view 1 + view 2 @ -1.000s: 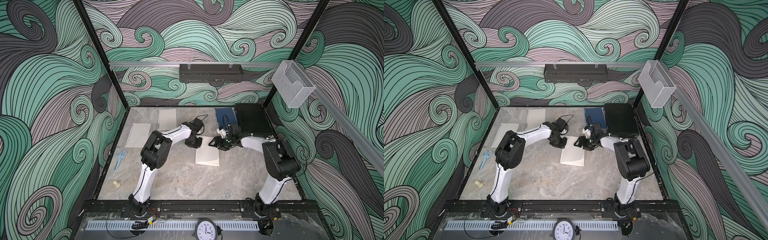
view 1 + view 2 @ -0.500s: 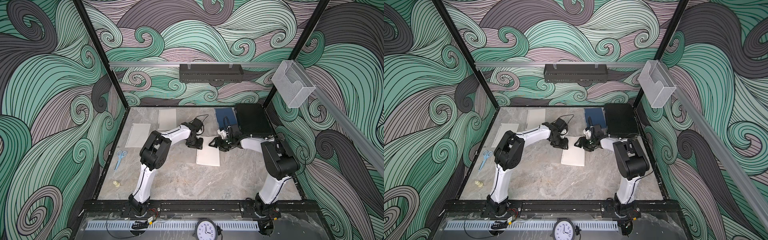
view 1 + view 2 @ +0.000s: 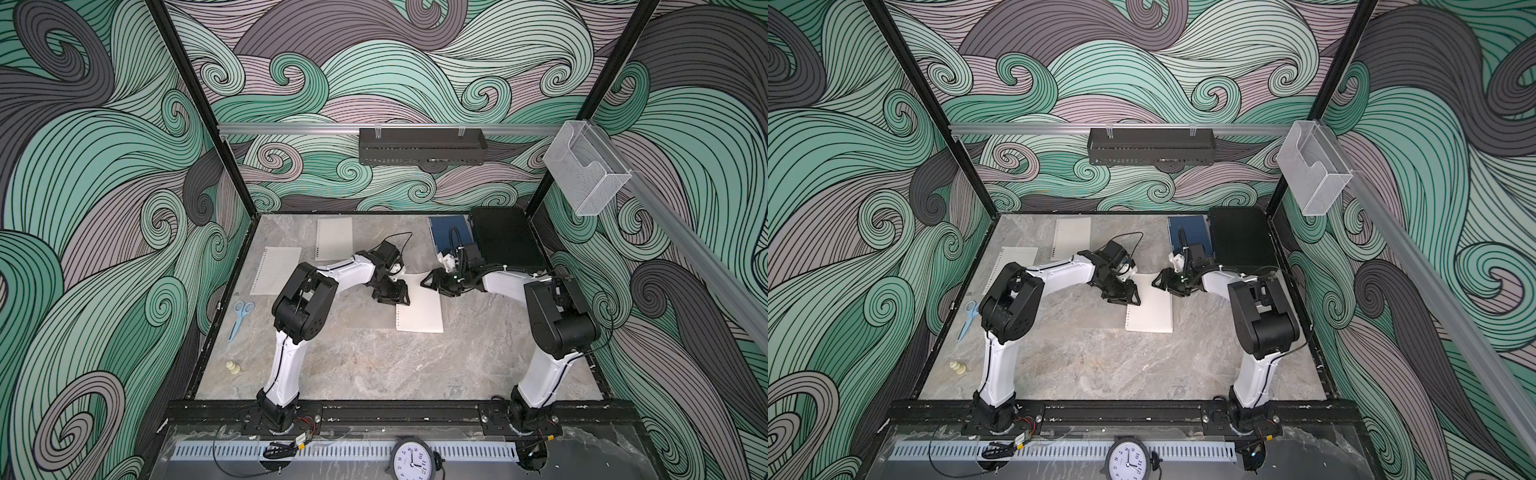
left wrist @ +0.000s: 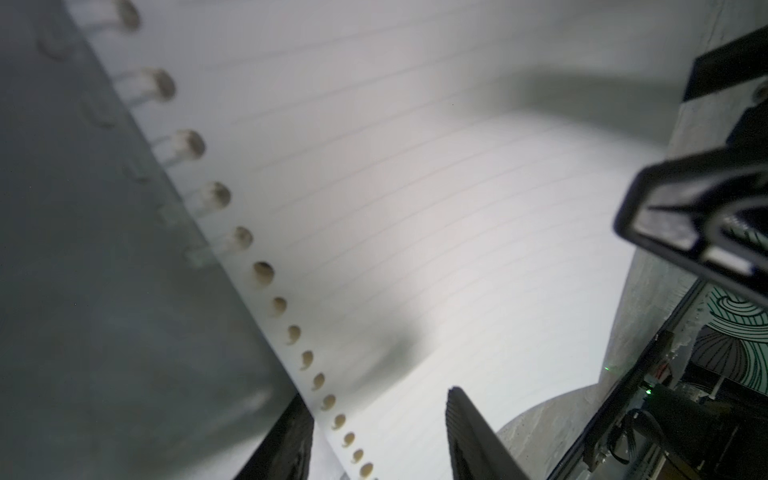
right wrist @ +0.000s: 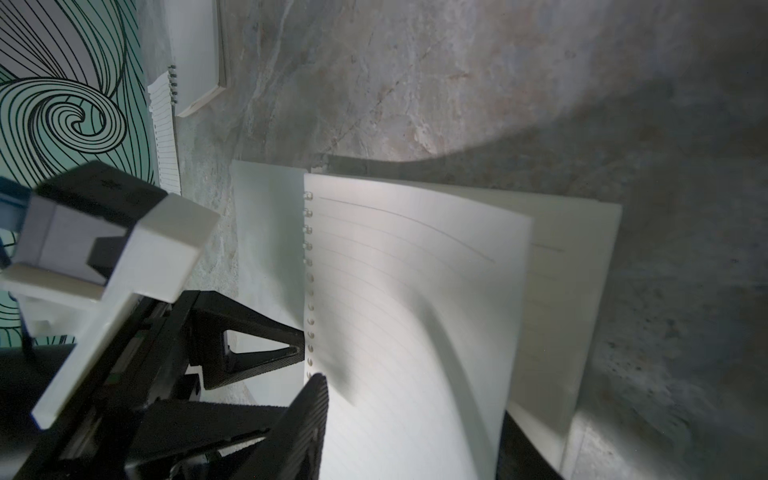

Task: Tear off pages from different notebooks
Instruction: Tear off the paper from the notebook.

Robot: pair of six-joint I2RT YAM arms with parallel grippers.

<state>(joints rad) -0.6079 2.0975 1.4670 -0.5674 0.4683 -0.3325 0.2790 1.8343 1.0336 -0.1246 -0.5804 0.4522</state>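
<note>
The white lined notebook (image 3: 419, 309) lies open mid-table. Its top page (image 5: 415, 270) bows upward. The farther holes still sit on the wire spiral (image 4: 166, 89); the nearer holes hang free. My left gripper (image 4: 378, 419) is open, its fingers straddling the punched edge near a corner. My right gripper (image 5: 415, 399) is open, the raised page passing between its wide-apart fingers. In both top views the grippers (image 3: 399, 297) (image 3: 430, 284) meet at the notebook's far end. The dark blue notebook (image 3: 451, 232) lies at the back, the cream notebook (image 3: 334, 239) back left, with a loose lined page (image 3: 278, 270) beside it.
A black hard case (image 3: 505, 241) lies at the back right, beside the blue notebook. Blue scissors (image 3: 240, 318) and two small cream pieces (image 3: 232, 368) lie by the left wall. A clear bin (image 3: 582, 174) hangs on the right rail, a black tray (image 3: 422, 145) on the back rail.
My left jaws have spread wider and my right jaws have narrowed a little. Both arms have stayed at the notebook's far end.
</note>
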